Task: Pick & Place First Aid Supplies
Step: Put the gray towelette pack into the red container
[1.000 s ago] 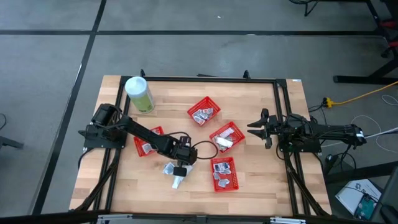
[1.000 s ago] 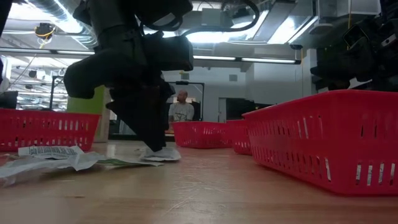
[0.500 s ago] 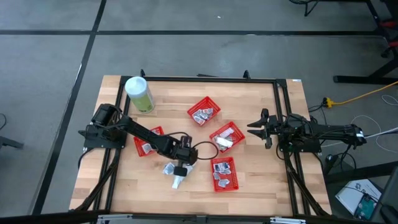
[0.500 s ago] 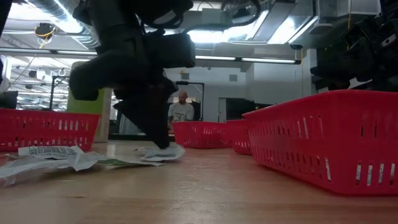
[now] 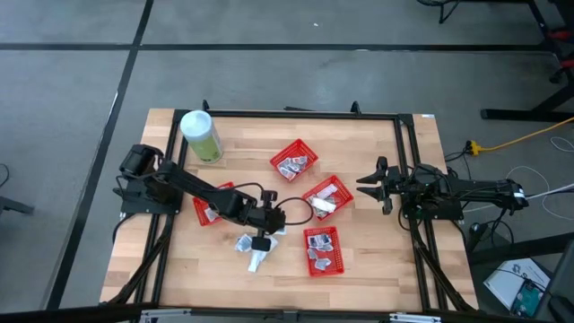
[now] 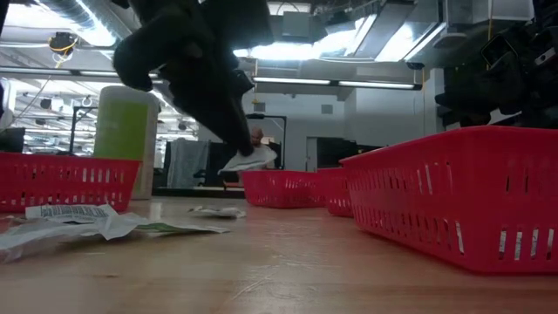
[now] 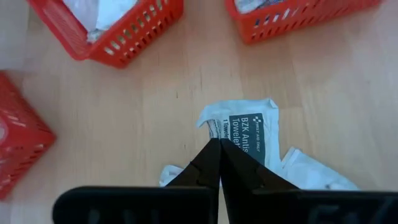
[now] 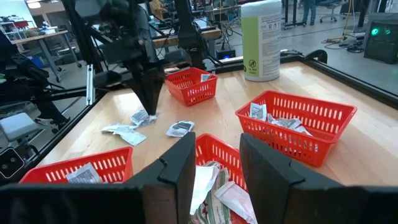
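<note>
Overhead camera looks straight down; low camera sits level at the tabletop; wrist cameras look forward, close. All share the baskets (image 5: 323, 248).

Table (image 5: 377, 260): pale wood planks, edged by a black frame.
Canister (image 5: 202, 136): tall, pale green, white lid, upright near the far left corner; shown in the low view (image 6: 127, 139) behind a basket.
Baskets: four, red mesh, grouped mid-table.
Far basket (image 5: 295, 159): nearest the table's far edge.
Middle basket (image 5: 326, 196): just beside and nearer than the far one.
Near basket (image 5: 323, 249): closest to the front edge.
Left basket (image 5: 212, 205): below the canister, partly hidden.
Floor (image 5: 72, 90): grey, crossed by dark lines.
Cable (image 5: 520, 138): yellow, right of the table.
</note>
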You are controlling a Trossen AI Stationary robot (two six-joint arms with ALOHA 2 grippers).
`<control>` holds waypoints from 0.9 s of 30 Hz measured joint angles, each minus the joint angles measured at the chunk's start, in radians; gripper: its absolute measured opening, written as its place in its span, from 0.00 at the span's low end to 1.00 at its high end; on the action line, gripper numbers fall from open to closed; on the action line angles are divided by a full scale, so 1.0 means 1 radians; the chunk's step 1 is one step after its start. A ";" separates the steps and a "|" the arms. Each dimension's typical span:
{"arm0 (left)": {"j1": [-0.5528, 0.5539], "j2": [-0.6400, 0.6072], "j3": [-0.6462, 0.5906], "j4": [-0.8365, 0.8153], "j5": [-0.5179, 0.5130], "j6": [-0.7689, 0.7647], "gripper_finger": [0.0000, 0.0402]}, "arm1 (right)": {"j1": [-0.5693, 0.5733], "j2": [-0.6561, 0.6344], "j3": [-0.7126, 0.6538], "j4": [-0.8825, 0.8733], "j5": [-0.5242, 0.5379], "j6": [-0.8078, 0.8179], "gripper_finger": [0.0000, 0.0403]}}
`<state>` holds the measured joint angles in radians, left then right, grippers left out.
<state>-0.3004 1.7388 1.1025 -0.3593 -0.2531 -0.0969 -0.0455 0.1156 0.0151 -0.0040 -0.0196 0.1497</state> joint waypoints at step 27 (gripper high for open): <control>-0.102 -0.375 0.000 -0.676 -0.197 -0.330 0.00 | 0.000 0.000 0.000 0.000 0.000 0.000 0.31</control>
<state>-0.4025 1.3634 1.1023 -1.0349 -0.4503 -0.4265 -0.0453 0.1156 0.0151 -0.0040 -0.0196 0.1497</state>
